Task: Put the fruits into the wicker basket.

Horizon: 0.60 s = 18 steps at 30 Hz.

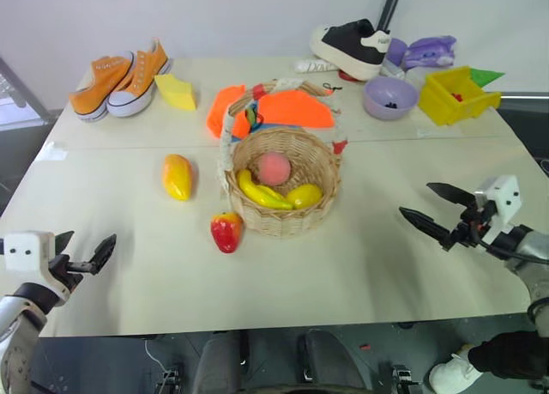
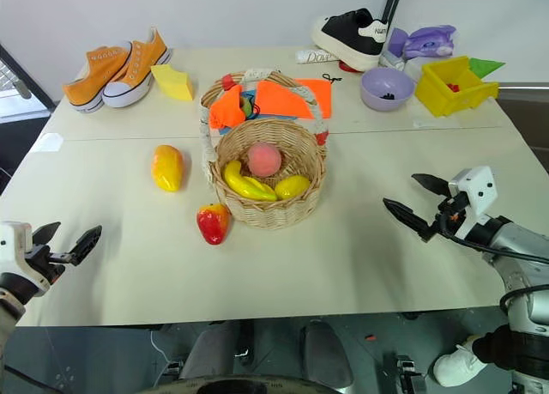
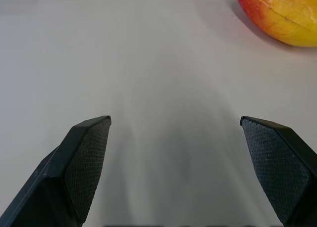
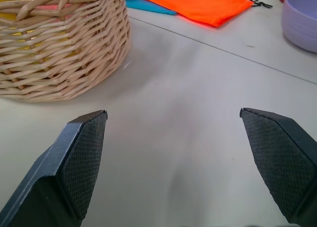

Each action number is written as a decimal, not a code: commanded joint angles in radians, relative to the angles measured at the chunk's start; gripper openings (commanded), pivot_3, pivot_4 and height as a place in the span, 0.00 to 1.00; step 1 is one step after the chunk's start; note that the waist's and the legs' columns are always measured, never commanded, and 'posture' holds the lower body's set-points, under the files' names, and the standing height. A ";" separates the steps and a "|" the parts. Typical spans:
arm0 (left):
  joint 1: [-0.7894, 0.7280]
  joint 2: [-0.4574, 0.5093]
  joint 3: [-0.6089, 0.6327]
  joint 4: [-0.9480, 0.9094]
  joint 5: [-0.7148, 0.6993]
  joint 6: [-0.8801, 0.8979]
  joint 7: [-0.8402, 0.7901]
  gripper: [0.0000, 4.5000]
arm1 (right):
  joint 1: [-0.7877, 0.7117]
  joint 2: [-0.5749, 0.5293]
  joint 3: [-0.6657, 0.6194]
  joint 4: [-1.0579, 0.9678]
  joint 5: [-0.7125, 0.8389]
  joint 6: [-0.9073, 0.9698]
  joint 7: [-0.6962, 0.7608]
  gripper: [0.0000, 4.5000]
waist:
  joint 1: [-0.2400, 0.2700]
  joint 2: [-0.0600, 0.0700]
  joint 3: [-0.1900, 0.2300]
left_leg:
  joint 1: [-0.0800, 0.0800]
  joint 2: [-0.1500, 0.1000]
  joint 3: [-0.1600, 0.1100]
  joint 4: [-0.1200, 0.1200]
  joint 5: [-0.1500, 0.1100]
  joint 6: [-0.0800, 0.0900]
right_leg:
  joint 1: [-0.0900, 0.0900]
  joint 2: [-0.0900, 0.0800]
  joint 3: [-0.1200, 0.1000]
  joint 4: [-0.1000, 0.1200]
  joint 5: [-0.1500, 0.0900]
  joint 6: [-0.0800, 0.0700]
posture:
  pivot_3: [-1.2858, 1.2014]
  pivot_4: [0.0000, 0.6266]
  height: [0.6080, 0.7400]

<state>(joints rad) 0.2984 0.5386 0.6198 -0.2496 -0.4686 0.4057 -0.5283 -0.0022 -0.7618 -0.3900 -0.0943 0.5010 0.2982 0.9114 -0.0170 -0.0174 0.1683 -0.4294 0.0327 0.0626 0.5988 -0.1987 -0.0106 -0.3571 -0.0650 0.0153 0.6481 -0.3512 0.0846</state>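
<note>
Pale beige tabletop [image 1: 360,265] fills my working area, backed by a white wall. Largest of the task's things, the round tan woven wicker basket [image 1: 283,214] with its tall arched handle wrapped in white and red sits at the centre; it already holds a yellow banana [image 1: 260,192], a pink peach [image 1: 274,167] and a yellow lemon [image 1: 305,195]. Two fruits lie outside it: an oval yellow-orange mango [image 1: 177,177], on the table to the basket's left and apart from it, and a red-and-yellow apple [image 1: 226,231], just beside the basket's near-left wall.

My right gripper [image 1: 434,209] hovers over bare table well to the basket's right, fingers spread wide and empty. My left gripper [image 1: 86,251] hangs at the near-left table edge, likewise spread and empty; its wrist view catches the mango [image 3: 280,14] ahead.

I judge the task partly done, with the step in hand a fresh approach. My next move calls for reaching the left gripper forward to the mango or apple, closing around it, then lifting it over the rim while clearing the handle.
</note>
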 commanded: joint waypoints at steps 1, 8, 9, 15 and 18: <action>0.000 -0.003 0.014 -0.027 -0.005 -0.025 0.006 1.00 | -0.016 0.000 -0.004 -0.012 -0.004 -0.018 -0.006 1.00 | 0.002 0.000 0.000 | 0.000 0.000 0.000 0.000 0.000 0.000 | 0.000 0.000 0.000 0.000 0.000 0.000 | 0.52 0.24 0.95; -0.063 -0.001 -0.021 -0.045 -0.016 0.013 0.042 1.00 | -0.022 0.010 0.017 -0.036 0.005 -0.012 -0.005 1.00 | 0.003 0.000 0.000 | 0.000 0.000 0.000 0.000 0.000 0.000 | 0.000 0.000 0.000 0.000 0.000 0.000 | 0.52 0.24 0.95; -0.076 0.001 -0.029 -0.049 -0.014 0.024 0.050 1.00 | -0.024 0.011 0.022 -0.039 0.005 -0.012 -0.005 1.00 | 0.003 0.000 0.000 | 0.000 0.000 0.000 0.000 0.000 0.000 | 0.000 0.000 -0.001 0.001 0.000 0.000 | 0.52 0.24 0.95; -0.236 0.042 -0.161 -0.099 0.019 0.155 0.115 1.00 | -0.037 -0.024 0.010 -0.164 0.069 0.056 0.010 1.00 | 0.005 0.000 0.000 | 0.000 0.000 0.000 0.001 0.001 0.001 | 0.001 0.000 -0.001 0.003 0.002 0.004 | 0.52 0.24 0.95; -0.342 0.049 -0.252 -0.089 0.074 0.212 0.178 1.00 | -0.034 -0.049 0.009 -0.256 0.117 0.112 0.019 1.00 | 0.005 0.000 0.000 | 0.000 0.000 0.000 0.001 0.001 0.001 | 0.001 0.000 -0.001 0.003 0.002 0.004 | 0.52 0.24 0.95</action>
<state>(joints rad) -0.0066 0.5785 0.4024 -0.3174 -0.4262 0.5902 -0.3882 -0.0288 -0.7864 -0.3590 -0.2767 0.5730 0.3839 0.9226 -0.0124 -0.0175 0.1682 -0.4290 0.0322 0.0628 0.6002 -0.1975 -0.0096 -0.3557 -0.0642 0.0140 0.6510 -0.3487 0.0895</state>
